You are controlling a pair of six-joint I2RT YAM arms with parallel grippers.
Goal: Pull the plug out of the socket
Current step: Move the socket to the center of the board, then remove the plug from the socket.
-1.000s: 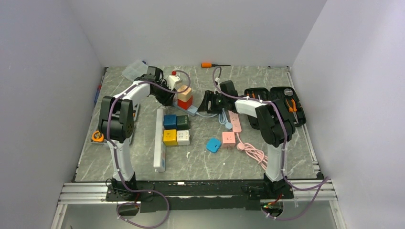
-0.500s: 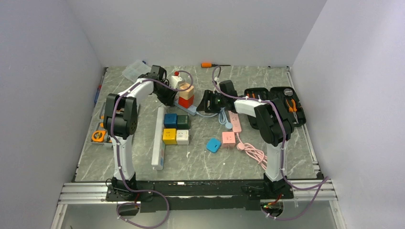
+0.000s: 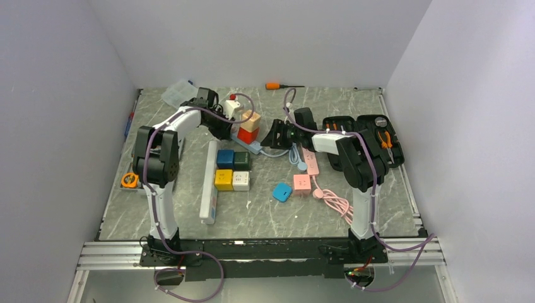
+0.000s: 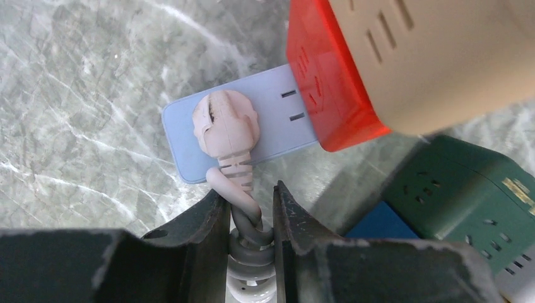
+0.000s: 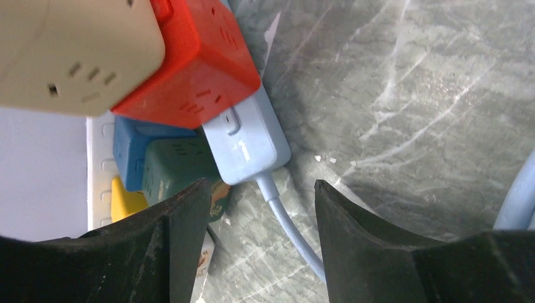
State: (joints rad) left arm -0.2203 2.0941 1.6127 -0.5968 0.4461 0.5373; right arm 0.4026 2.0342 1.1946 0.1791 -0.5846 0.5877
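Left gripper point(image 4: 250, 218) pinches the cord point(image 4: 243, 201) close to the pale plug point(image 4: 225, 123). Plug sits seated in blue socket strip point(image 4: 186, 148), far centre of surface point(image 3: 265, 214). Right gripper point(image 5: 262, 208) is spread over the strip's right end.

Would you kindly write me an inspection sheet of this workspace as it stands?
Surface: grey marbled table, no spill seen.
Job's things: pale plug seated in light blue strip; red cube with beige cube on it stands on the strip alongside.
Clutter: cube sockets, white strip, pink strip, screwdriver, tool case.
Grippers: left gripper flanks the plug's cord, grip unclear; right gripper open around the strip's cable.
Cables: pink cord coiled at the near right.
Surroundings: plain white walls.
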